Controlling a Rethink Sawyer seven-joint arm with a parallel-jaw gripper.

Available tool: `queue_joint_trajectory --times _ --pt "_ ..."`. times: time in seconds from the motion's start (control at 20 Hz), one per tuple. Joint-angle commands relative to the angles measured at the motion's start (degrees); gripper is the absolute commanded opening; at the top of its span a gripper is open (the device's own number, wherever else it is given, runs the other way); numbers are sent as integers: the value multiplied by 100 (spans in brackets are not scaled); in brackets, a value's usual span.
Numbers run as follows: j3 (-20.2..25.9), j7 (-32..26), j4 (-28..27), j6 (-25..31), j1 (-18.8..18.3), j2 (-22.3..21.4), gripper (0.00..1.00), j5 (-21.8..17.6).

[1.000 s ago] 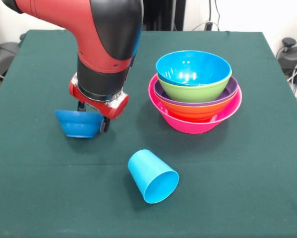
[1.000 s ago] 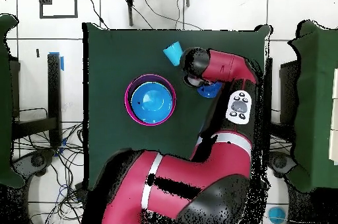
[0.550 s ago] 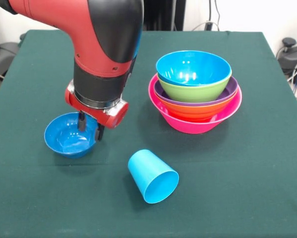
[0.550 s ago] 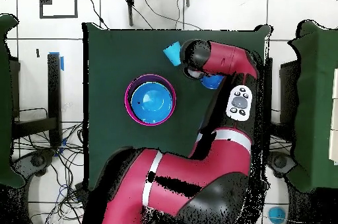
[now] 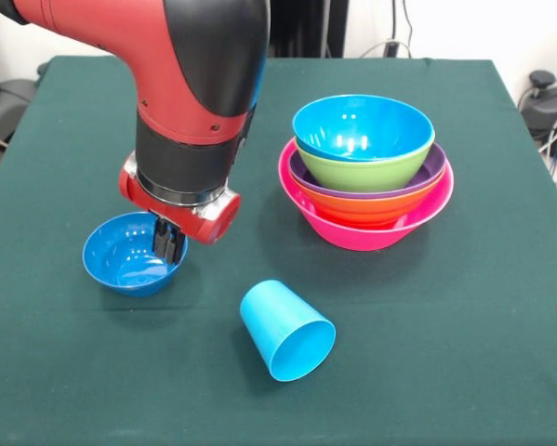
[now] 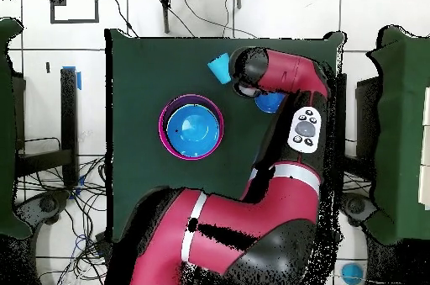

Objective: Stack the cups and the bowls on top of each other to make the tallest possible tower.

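**Claw on the small bowl's rim, tower off to the side**

My claw (image 5: 169,245) sits low over the small dark blue bowl (image 5: 129,254), at the rim nearest the tower; the black fingers look pressed together, seemingly pinching that rim, though I can't be sure of the grip. The bowl is upright on the worktop (image 5: 464,344), nothing in it. In the front view the tower (image 5: 365,172) stands well apart to the picture's right: pink base, then orange, purple, lime green, sky blue bowl (image 5: 363,128) on top, that one empty too. The sky blue cup (image 5: 285,330) lies tipped on its side, mouth toward the camera, between them and nearer. I judge the bowl still has to be lifted, then carried toward the tower.
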Motion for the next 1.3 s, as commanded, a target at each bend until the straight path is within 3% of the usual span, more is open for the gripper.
queue_joint_trajectory --times 0.05,0.4,0.45,0.65,1.0,1.3 --pt "649 -79 -5 327 -36 3 0 30" --pt "765 -297 152 -19 -87 -84 0 -24" --pt "800 -336 196 -94 -105 -105 100 -25" --pt "706 -265 135 247 -82 -103 100 -5" --pt "735 -222 353 165 -89 -173 100 19" --pt "861 -220 112 67 -86 150 100 36"
